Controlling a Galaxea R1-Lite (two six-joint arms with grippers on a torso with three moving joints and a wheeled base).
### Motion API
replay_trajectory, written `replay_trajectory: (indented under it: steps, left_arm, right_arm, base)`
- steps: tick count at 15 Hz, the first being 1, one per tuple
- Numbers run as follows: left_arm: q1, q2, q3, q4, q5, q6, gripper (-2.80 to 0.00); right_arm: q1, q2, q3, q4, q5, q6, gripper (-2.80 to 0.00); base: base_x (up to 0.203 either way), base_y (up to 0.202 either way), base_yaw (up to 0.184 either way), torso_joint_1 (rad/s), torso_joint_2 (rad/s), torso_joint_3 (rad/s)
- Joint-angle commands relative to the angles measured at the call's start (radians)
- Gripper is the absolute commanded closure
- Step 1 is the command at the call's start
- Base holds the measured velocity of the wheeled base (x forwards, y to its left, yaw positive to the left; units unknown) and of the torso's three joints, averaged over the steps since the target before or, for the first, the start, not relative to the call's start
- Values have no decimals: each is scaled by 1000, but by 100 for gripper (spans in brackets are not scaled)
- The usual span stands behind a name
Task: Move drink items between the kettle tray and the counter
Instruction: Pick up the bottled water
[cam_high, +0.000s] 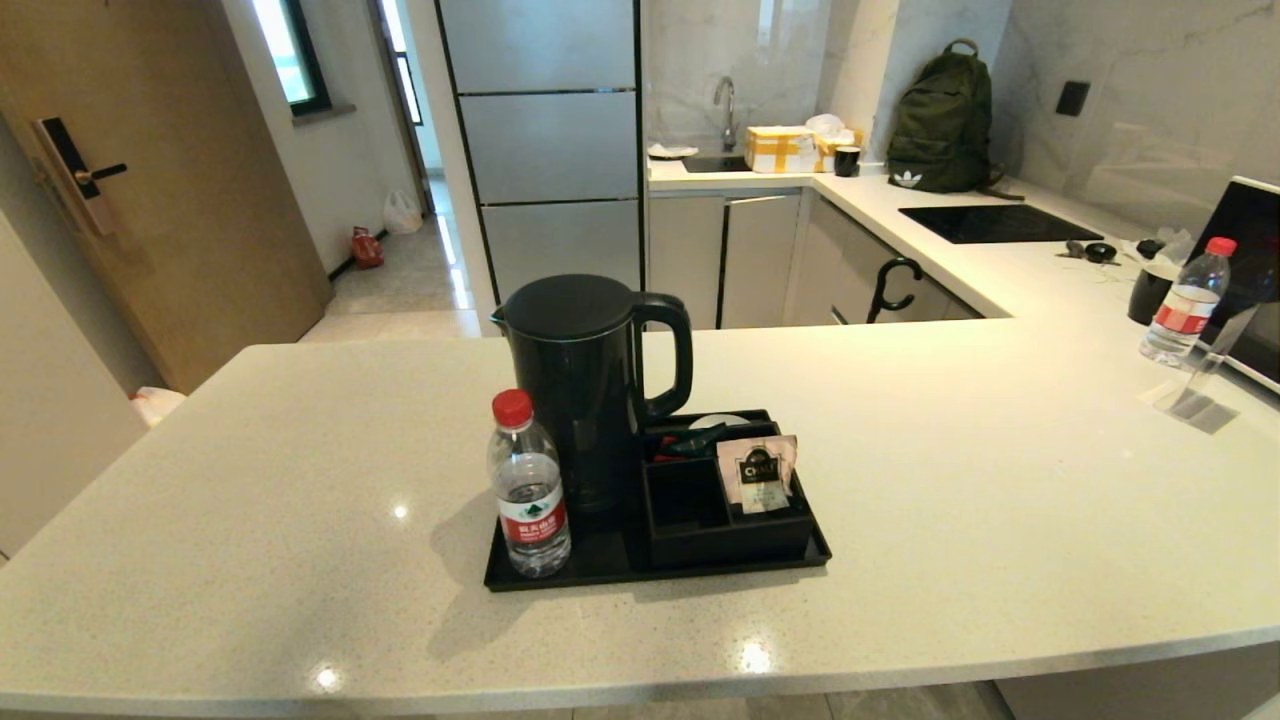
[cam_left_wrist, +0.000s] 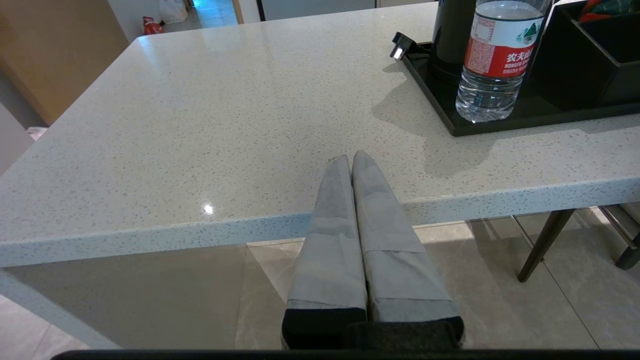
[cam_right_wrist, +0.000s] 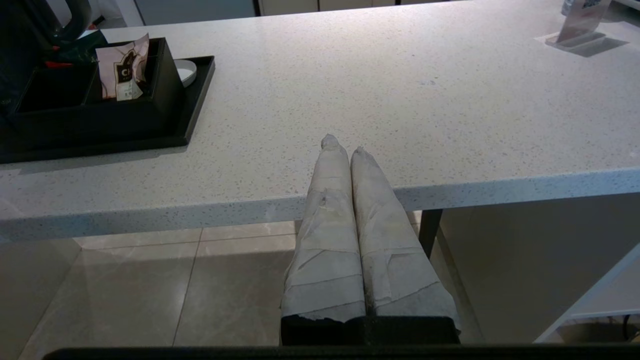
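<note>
The black kettle tray (cam_high: 560, 580) lies on the white speckled counter (cam_high: 950, 480). On it stand a tall black kettle (cam_high: 585, 380), a clear water bottle (cam_high: 528, 487) with a red cap at the tray's front left corner, and a black compartment box (cam_high: 700, 520) holding a pinkish tea sachet (cam_high: 757, 473). Neither arm shows in the head view. My left gripper (cam_left_wrist: 351, 158) is shut and empty at the counter's front edge, left of the bottle (cam_left_wrist: 495, 65). My right gripper (cam_right_wrist: 344, 145) is shut and empty at the front edge, right of the tray (cam_right_wrist: 195, 110) and sachet (cam_right_wrist: 122, 72).
A second water bottle (cam_high: 1185, 303) and a small black cup (cam_high: 1148, 295) stand at the far right by a microwave. A clear stand (cam_high: 1195, 385) sits nearby. A backpack (cam_high: 940, 125), boxes and a sink are on the far counter. The kettle's plug (cam_left_wrist: 400, 50) lies beside the tray.
</note>
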Motion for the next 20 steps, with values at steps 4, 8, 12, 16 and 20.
replay_trajectory:
  steps: [4,8,12,16,20]
  left_arm:
    - [0,1,0,0,0,0,0]
    - [0,0,0,0,0,0,0]
    - [0,2,-2,5,-7,17,0]
    - [0,1,-23,48,-3,43,0]
    - [1,81,-211,126,8,2,0]
  right_arm:
    - [0,0,2,0,0,0,0]
    - [0,0,2,0,0,0,0]
    - [0,0,2,0,0,0,0]
    - [0,0,2,0,0,0,0]
    - [0,0,2,0,0,0,0]
  base:
    - [0,0,0,0,0,0]
    - [0,0,0,0,0,0]
    - [0,0,0,0,0,0]
    - [0,0,0,0,0,0]
    - [0,0,0,0,0,0]
